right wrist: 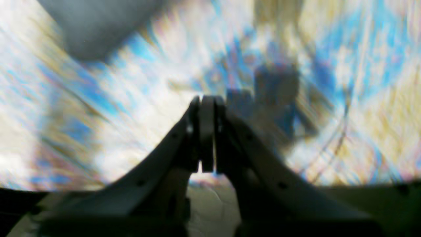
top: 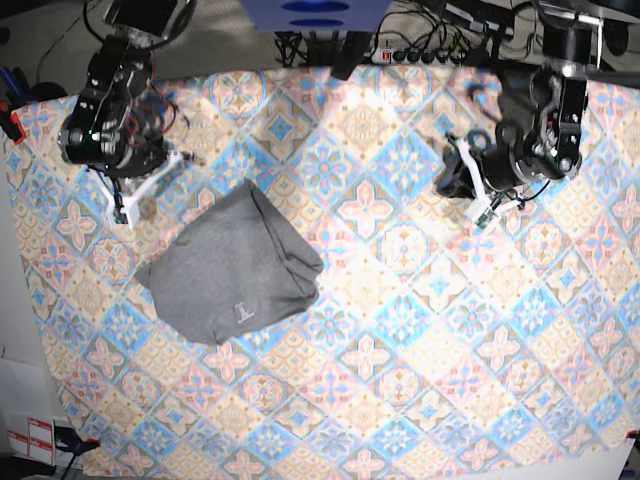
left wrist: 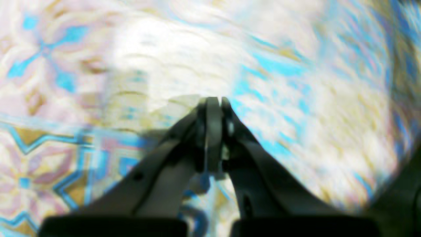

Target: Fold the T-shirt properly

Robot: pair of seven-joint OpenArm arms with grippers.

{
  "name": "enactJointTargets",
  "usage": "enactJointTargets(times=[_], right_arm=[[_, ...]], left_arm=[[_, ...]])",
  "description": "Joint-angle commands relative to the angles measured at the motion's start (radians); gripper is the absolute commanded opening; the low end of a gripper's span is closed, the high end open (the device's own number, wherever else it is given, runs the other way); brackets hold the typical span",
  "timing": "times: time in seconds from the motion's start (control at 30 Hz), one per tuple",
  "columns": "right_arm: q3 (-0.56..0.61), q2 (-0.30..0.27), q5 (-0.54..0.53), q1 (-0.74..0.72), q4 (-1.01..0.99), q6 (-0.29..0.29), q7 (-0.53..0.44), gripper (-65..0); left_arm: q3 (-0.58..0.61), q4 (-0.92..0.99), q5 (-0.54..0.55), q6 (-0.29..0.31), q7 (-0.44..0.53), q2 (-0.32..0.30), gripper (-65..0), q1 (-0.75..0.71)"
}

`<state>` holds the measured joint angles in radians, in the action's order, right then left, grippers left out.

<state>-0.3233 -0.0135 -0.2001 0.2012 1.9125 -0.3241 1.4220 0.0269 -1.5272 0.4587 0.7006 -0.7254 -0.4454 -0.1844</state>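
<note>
No legible text; T-shirt [top: 232, 268] mark unreadable.

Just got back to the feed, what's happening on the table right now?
Neither arm is handling anything. The grey T-shirt lies in a rumpled heap on the patterned tablecloth, not neatly folded. The right gripper is shut and empty just beside the shirt's upper edge; the left gripper is shut and empty, well away from it.

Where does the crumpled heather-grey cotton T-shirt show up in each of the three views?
Base: grey T-shirt lies bunched left of centre on the tablecloth, nearer the right arm.
Right wrist: blurred grey patch at upper left, likely the shirt.
Left wrist: not in it.
Shared landmark: the pastel tile-patterned tablecloth.
</note>
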Motion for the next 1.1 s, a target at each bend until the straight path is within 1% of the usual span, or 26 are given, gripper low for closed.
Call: enactJointTargets(times=[0.0,0.07,0.13,0.2,0.23,0.3,0.47,0.57,0.7,0.73,0.8,0.9,1.0,1.07], right_arm=[[-0.007,-0.013,-0.009,0.002,0.022,0.000,-0.026,-64.8],[-0.012,-0.015,-0.008,0.044,0.026,0.000,-0.026,-64.8],[-0.030,-0.015,-0.008,0.082,0.026,0.000,-0.031,-64.8],[-0.058,-0.015,-0.008,0.123,0.026,0.000,-0.060,-64.8],[-0.069,-0.015,-0.008,0.145,0.026,0.000,-0.069,-64.8],[-0.096,-0.015,-0.008,0.185,0.026,0.000,-0.086,-64.8],[-0.173,-0.015,-0.008,0.272,0.026,0.000,-0.128,-64.8],[-0.196,-0.015,-0.008,0.314,0.026,-0.002,-0.132,-64.8],[-0.241,-0.015,-0.008,0.367,0.026,-0.002,-0.132,-64.8],[-0.248,-0.015,-0.008,0.378,0.026,-0.002,-0.132,-64.8],[-0.259,-0.015,-0.008,0.401,0.026,-0.002,-0.132,-64.8],[-0.264,-0.015,-0.008,0.444,0.026,-0.002,-0.137,-64.8],[-0.262,-0.015,-0.008,0.485,0.026,-0.002,-0.177,-64.8],[-0.259,-0.015,-0.008,0.511,0.025,-0.002,-0.203,-64.8]], left_arm=[[-0.018,-0.078,-0.016,-0.002,0.025,-0.006,-65.0,-0.016],[-0.069,-0.163,-0.079,-0.002,0.023,0.004,-65.0,-0.094],[-0.104,-0.213,-0.142,-0.002,0.028,0.038,-65.0,-0.154],[-0.129,-0.247,-0.199,-0.002,0.025,0.063,-65.0,-0.200],[-0.135,-0.261,-0.222,-0.002,0.028,0.064,-65.0,-0.235],[-0.137,-0.292,-0.243,-0.002,0.030,0.064,-65.0,-0.292],[-0.137,-0.335,-0.242,-0.002,0.031,0.067,-65.0,-0.396],[-0.137,-0.335,-0.248,-0.002,0.031,0.102,-65.0,-0.441],[-0.132,-0.333,-0.260,-0.002,0.031,0.115,-65.0,-0.498],[-0.132,-0.333,-0.275,-0.002,0.031,0.116,-65.0,-0.510],[-0.137,-0.332,-0.317,-0.002,0.031,0.144,-65.0,-0.536],[-0.137,-0.332,-0.413,-0.002,0.031,0.171,-65.0,-0.582],[-0.138,-0.330,-0.469,-0.002,0.031,0.196,-65.0,-0.622],[-0.155,-0.330,-0.484,-0.002,0.031,0.207,-65.0,-0.648]])
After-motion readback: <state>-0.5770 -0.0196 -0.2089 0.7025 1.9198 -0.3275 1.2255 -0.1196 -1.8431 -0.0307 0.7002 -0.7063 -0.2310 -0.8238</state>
